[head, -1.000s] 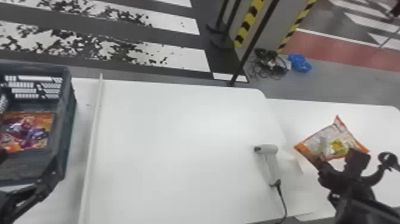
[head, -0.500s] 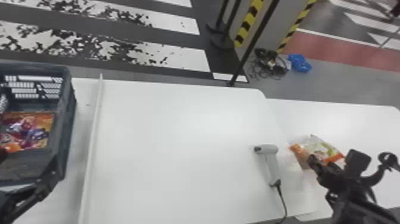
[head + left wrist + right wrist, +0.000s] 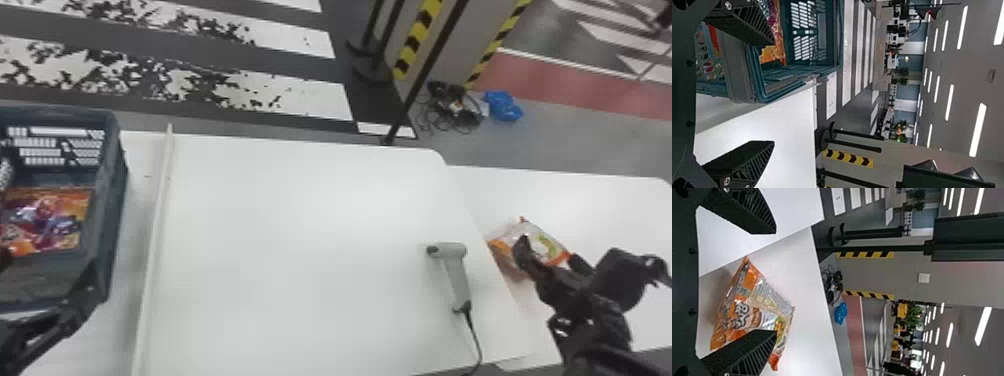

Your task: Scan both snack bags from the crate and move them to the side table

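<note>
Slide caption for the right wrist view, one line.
Right gripper, fingers open, at an orange-and-clear snack bag lying on the white side table.

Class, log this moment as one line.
right gripper: open, at snack bag on side table | left gripper: open, near crate | other bag: in crate | scanner: on main table

Grey pillar [image 3: 465, 55] has yellow-black hazard tape [image 3: 420, 37] on its edges, white plate [image 3: 924, 277] on its face. Slanted black pole [image 3: 425, 75] stands in front of the pillar. Black stands [image 3: 372, 30] just left of it. Tangled dark cables [image 3: 452, 107] near its foot, crumpled blue item [image 3: 502, 106] beside them, to the pillar's right. Red floor band [image 3: 565, 75] also right. White floor stripes [image 3: 300, 95], dark-speckled, left of the pillar. Long pale strip [image 3: 155, 240], well left and nearer. Green foliage [image 3: 911, 315] beyond the pillar, lit ceiling lights [image 3: 983, 325] overhead.
</note>
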